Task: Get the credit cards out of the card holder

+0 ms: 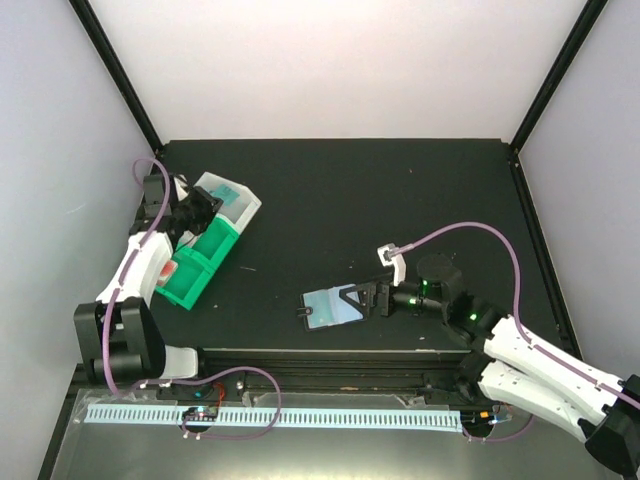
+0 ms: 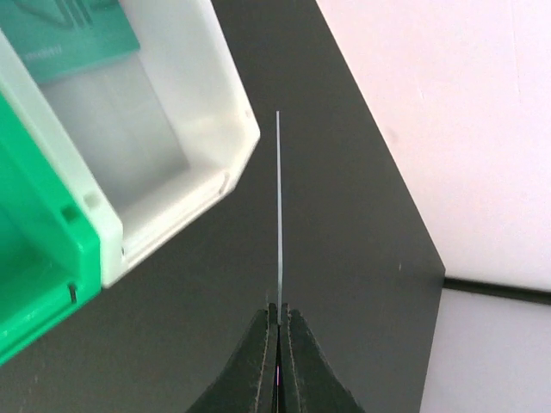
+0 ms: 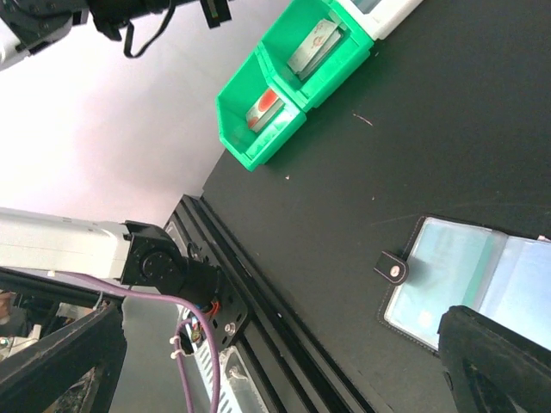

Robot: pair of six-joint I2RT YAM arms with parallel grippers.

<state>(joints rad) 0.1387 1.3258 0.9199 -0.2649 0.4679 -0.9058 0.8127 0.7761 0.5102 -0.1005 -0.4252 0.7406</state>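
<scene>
Overhead: the card holder (image 1: 330, 308) lies open and flat on the black table (image 1: 400, 200), right of centre and well apart from the bins at the left edge.
Left gripper (image 2: 277, 310): fingers pressed together on an edge-on card (image 2: 278, 206), which stands out straight from the tips as a thin pale line; its face and colour cannot be told.
Held card's place: above the white bin (image 2: 228, 86).
White bin: a teal card (image 2: 77, 34) with darker marks lies flat inside, at the far end.
Green bin (image 3: 258, 146): joined to the white bin's side; one compartment holds a red-marked card (image 3: 263, 107), the next a grey-white card (image 3: 314, 47), both leaning.
Right gripper (image 1: 372, 298): low at the card holder's right edge, one dark finger (image 3: 499, 361) overlapping its near corner in the wrist view; the fingers are spread.
Card holder, close up: pale blue-grey clear pockets face up, and a black snap tab (image 3: 394, 271) juts from its left edge.
</scene>
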